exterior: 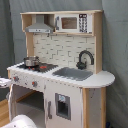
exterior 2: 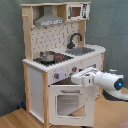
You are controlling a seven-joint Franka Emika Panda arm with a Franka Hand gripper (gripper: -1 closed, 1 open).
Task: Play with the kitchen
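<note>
The robot's smooth, round white arm (exterior 2: 102, 79) looks like a fat tube in the second exterior view. A small blue light (exterior 2: 118, 85) glows on its round end. Its white, blocky gripper (exterior 2: 76, 78) is flatter than the arm. In the first exterior view, a white rounded part (exterior: 20, 121) shows at the bottom and the gripper tip at the left edge.
</note>
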